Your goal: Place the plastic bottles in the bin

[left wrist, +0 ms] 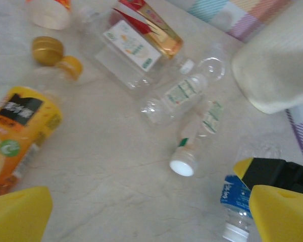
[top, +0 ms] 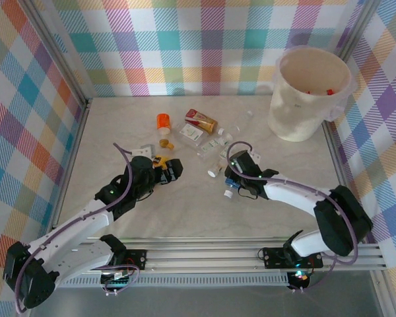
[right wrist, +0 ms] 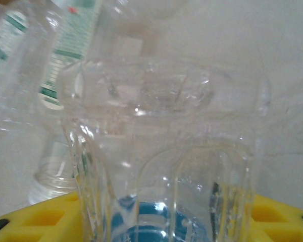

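My right gripper (top: pixel 232 183) (right wrist: pixel 161 222) is shut on a clear bottle with a blue label (right wrist: pixel 161 151) (top: pixel 230 192) (left wrist: pixel 236 199) that lies on the table, its yellow pads (right wrist: pixel 40 217) against both sides. My left gripper (top: pixel 168 170) (left wrist: pixel 151 222) stands open over bare table, nothing between its fingers. An orange juice bottle (left wrist: pixel 20 136) (top: pixel 160 160) lies just to its left. Ahead lie a white-capped bottle (left wrist: pixel 194 143) (top: pixel 214 172), clear green-labelled bottles (left wrist: pixel 174 96) (top: pixel 214 144) and a red-and-gold bottle (left wrist: pixel 151 25) (top: pixel 201 120). The cream bin (top: pixel 310 92) (left wrist: pixel 278 65) stands at the back right.
An orange-labelled bottle (top: pixel 164 121) lies at the back of the cluster, with a loose gold cap (left wrist: pixel 46 50) near it. Red-capped bottles (top: pixel 320 91) lie inside the bin. Checked walls close the table at the back and both sides.
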Controlling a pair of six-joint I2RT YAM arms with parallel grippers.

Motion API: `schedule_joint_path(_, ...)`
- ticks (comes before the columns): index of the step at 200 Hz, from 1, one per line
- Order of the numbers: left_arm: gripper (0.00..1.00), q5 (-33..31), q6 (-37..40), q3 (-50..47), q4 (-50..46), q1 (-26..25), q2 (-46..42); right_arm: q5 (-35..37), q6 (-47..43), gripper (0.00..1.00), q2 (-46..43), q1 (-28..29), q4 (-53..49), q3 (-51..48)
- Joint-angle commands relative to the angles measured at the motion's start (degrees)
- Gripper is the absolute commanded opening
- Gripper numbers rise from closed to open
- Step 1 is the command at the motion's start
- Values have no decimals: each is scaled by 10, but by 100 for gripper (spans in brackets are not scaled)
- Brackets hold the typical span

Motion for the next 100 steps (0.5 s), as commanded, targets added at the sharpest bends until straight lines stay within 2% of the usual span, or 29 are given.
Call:
schedule_joint_path(1,100,60,12,-5,64,4,15,41,-107,42,-41,-2,18,11)
schedule_joint_path(67,100,114,-9,1,158,4,67,74,-287,37,-126,-2,59,44)
schedule_joint_path(100,100,148,-17,8,214,3,94,80,-374,37,-138,-2,125,80)
